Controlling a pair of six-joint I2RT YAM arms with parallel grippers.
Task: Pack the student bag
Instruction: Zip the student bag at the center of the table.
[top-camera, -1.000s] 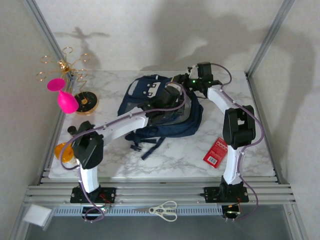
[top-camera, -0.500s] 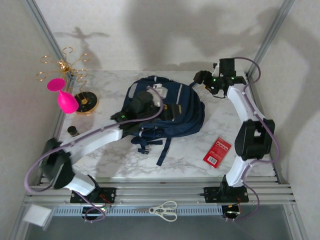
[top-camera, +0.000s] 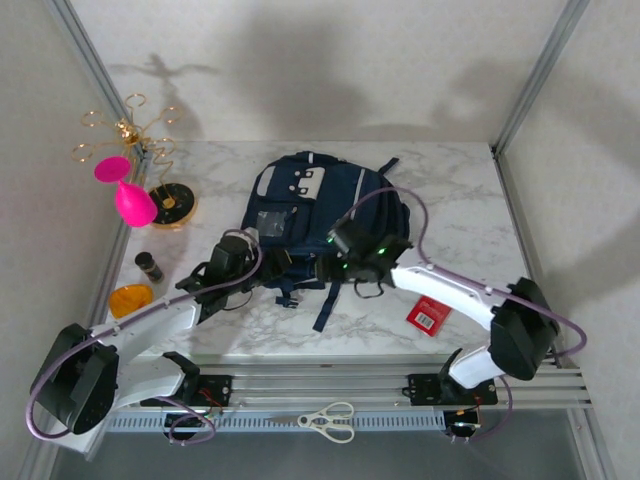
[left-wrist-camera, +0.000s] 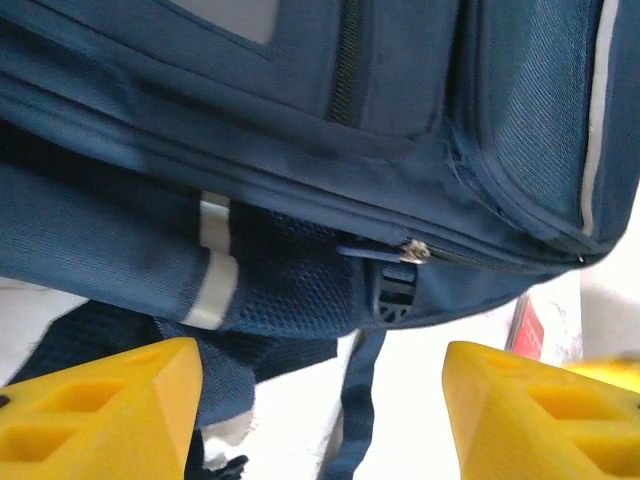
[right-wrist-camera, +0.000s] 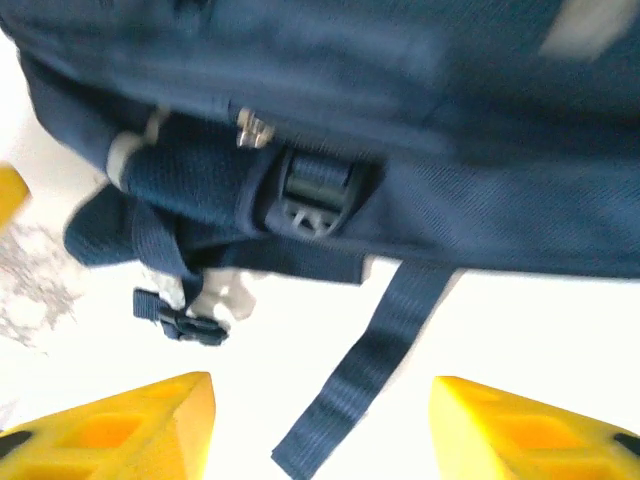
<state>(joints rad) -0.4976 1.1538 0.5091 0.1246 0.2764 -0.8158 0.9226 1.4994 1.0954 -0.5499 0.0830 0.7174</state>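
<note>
The student bag (top-camera: 320, 205), a navy-blue backpack with white patches, lies flat in the middle of the table, its loose strap (top-camera: 325, 305) trailing toward the near edge. My left gripper (top-camera: 270, 265) hovers at the bag's near-left edge, open. In the left wrist view the yellow fingers (left-wrist-camera: 110, 400) stand wide apart around nothing, with the bag's lower seam (left-wrist-camera: 400, 250) just ahead. My right gripper (top-camera: 335, 262) is at the bag's near edge beside the left one, also open. The right wrist view has a buckle (right-wrist-camera: 315, 190) and the strap (right-wrist-camera: 370, 370) lying on the table between its fingers (right-wrist-camera: 530, 430), untouched.
A red card pack (top-camera: 431, 305) lies right of the bag. At the left are an orange disc (top-camera: 131, 299), a small dark bottle (top-camera: 149, 266) and a gold wire stand with a pink piece (top-camera: 130, 195). Scissors (top-camera: 330, 420) rest on the front rail.
Both arms have moved to the bag's near edge. The bag has settled flat on the table. The left gripper has let go and stands open.
</note>
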